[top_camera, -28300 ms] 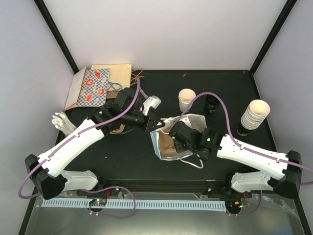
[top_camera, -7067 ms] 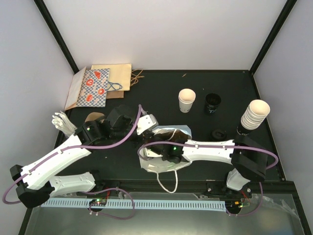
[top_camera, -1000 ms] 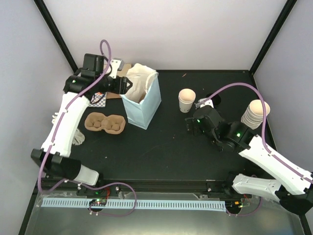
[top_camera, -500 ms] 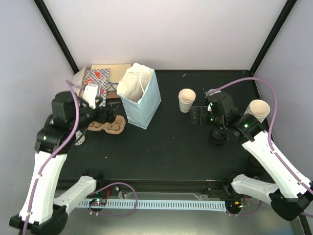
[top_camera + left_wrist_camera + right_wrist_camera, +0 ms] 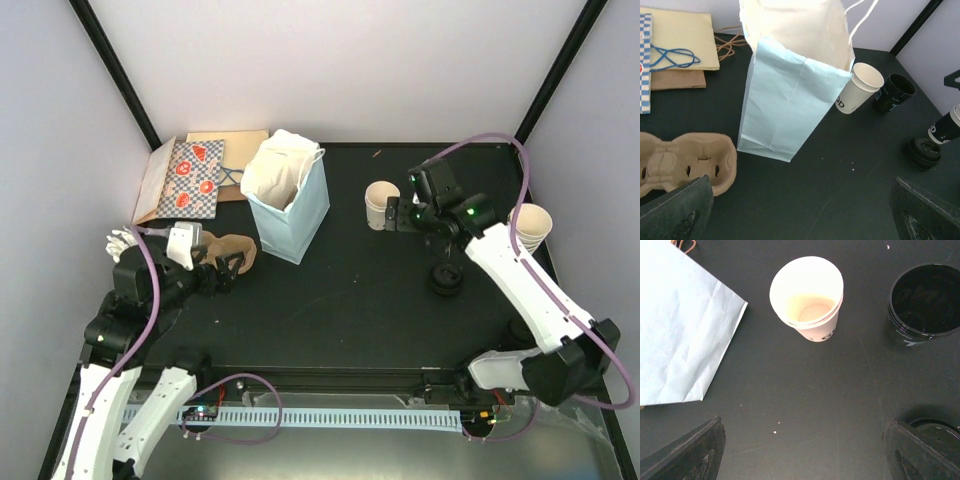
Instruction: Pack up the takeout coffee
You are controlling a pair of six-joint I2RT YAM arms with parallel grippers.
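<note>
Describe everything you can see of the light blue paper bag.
The light blue paper bag is creased paper, pale blue outside and white inside, with thin white cord handles at its mouth. It stands upright and open on the black table, left of centre towards the back. The brown cup carrier lies close by its base, contact unclear; the lidless cream cup stands apart on its other side. Nothing holds it.

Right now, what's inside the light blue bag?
In the light blue bag, only white lining shows at the mouth; no cup visible. Walls hide its bottom.
</note>
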